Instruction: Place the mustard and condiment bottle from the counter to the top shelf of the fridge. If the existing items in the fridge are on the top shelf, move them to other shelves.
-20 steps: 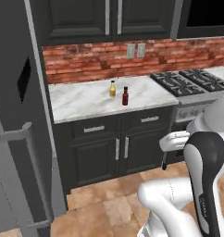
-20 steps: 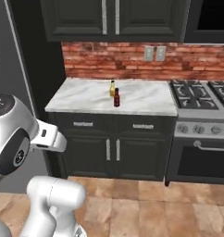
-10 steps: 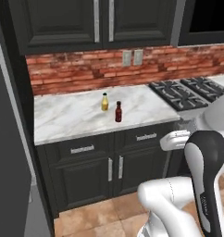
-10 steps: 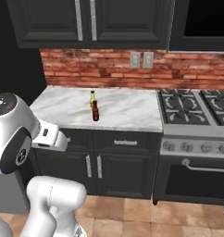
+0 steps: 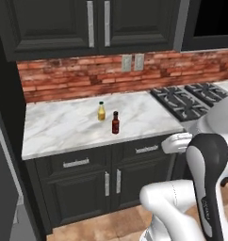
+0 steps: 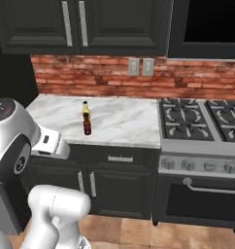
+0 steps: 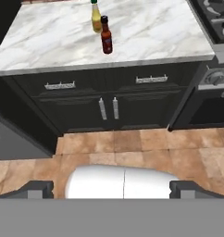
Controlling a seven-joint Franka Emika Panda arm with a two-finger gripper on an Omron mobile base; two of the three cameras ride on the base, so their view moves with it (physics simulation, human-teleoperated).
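Observation:
The mustard (image 5: 101,111), a pale-yellow bottle with a green cap, stands upright in the middle of the white marble counter (image 5: 59,129). Just in front and to its right stands the dark red condiment bottle (image 5: 116,123). Both also appear in the right base view as mustard (image 6: 85,108) and condiment bottle (image 6: 87,125), and near the top of the hand view as mustard (image 7: 96,17) and condiment bottle (image 7: 106,38). My gripper (image 7: 111,190) is open with nothing between its fingertips (image 7: 39,189). It hangs well short of the counter, above the floor. A grey sliver of the fridge (image 5: 2,183) is at the left edge; its top shelf and the existing items are out of view.
Dark cabinets with silver handles (image 5: 106,183) sit below the counter. A gas stove (image 6: 202,119) adjoins the counter on the right, with an oven door (image 6: 207,199) beneath. Upper cabinets (image 5: 97,23) hang above a brick backsplash. Tiled floor (image 7: 132,148) lies between me and the cabinets.
The whole picture has shifted, so the base has moved: the counter and bottles look nearer and more central, and the fridge has slid off to the left. The bottles stand as before.

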